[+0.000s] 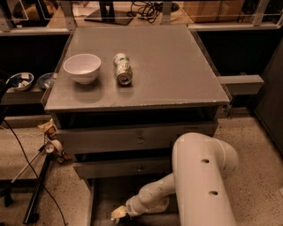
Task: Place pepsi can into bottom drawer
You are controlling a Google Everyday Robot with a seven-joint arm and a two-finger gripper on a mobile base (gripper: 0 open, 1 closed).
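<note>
Robot lab: grey cabinet [168, 66], cables [148, 7], speckled floor [261, 145]; end effector [118, 214] over bottom drawer [108, 194].

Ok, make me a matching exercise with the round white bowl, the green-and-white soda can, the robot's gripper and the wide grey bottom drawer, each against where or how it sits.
1 round white bowl
2 green-and-white soda can
3 gripper
4 wide grey bottom drawer

A pulled open
B on its side on the cabinet top
C low down, within the drawer
D upright, left of the can

Pairs: 1-D, 2-B, 3-C, 4-A
</note>
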